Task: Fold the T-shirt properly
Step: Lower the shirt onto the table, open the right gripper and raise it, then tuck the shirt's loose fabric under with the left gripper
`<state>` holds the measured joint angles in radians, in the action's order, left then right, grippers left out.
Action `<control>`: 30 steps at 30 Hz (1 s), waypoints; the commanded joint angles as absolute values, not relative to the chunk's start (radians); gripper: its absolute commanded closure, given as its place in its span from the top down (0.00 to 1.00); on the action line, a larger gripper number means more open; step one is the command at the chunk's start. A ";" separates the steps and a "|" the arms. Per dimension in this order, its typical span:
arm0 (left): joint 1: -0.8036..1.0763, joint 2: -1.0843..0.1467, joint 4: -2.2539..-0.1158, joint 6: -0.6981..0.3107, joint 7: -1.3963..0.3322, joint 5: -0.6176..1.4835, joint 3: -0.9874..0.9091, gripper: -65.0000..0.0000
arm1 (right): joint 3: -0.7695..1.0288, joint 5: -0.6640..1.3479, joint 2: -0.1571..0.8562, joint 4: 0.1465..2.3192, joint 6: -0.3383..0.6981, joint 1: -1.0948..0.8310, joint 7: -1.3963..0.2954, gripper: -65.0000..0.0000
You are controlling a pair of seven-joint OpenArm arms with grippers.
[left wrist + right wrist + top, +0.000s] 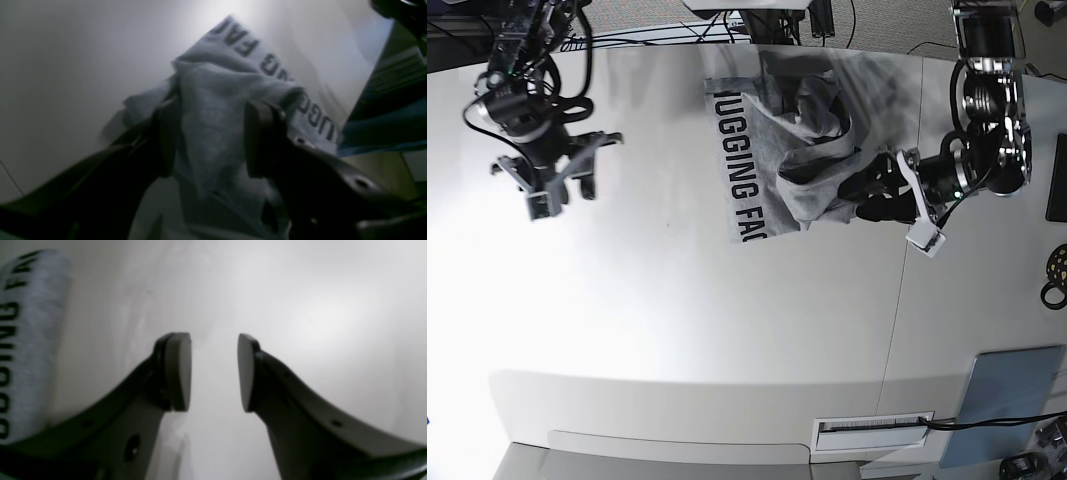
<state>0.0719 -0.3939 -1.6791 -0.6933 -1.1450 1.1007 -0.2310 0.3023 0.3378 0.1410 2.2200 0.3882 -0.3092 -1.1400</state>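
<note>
Between the spread pads of the left gripper (210,140) is nothing; the fingers (260,140) stand wide above the T-shirt, not pinching it. Beyond the tips, the grey fabric with black lettering lies crumpled on the white table (677,320). The right gripper (214,371) hovers over bare tabletop, jaws apart and holding nothing, the shirt's lettered edge off to its side.

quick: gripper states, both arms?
Left gripper: jaws wide apart, nothing between them; the T-shirt lies below.
Right gripper: open, empty, over bare table.
</note>
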 commanded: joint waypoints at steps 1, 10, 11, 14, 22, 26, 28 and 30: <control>0.068 -0.407 -1.723 -0.698 -1.127 1.131 -0.238 0.50 | 0.319 0.344 0.147 2.237 0.384 -0.307 -1.111 0.35; 0.099 -0.305 -1.860 -0.698 -1.113 0.989 -0.108 0.50 | 0.333 0.347 0.147 2.236 0.384 -0.316 -1.114 0.35; 0.099 -0.303 -1.860 -0.698 -1.080 0.937 -0.083 0.50 | 0.333 0.347 0.147 2.236 0.384 -0.316 -1.116 0.35; 0.100 -0.305 -1.860 -0.649 -0.956 0.736 -0.016 0.49 | 0.333 0.342 0.147 2.236 0.384 -0.316 -1.123 0.35; 0.100 -0.311 -1.860 -0.486 -0.858 0.560 0.043 0.16 | 0.333 0.342 0.147 2.236 0.384 -0.316 -1.124 0.35; 0.100 -0.318 -1.860 -0.443 -0.802 0.586 -0.060 0.14 | 0.333 0.343 0.147 2.236 0.384 -0.316 -1.125 0.35; 0.102 -0.318 -1.860 -0.444 -0.818 0.575 -0.130 0.14 | 0.333 0.343 0.147 2.236 0.384 -0.316 -1.124 0.35; 0.105 -0.318 -1.860 -0.444 -0.831 0.548 -0.187 0.14 | 0.333 0.343 0.147 2.236 0.384 -0.316 -1.124 0.35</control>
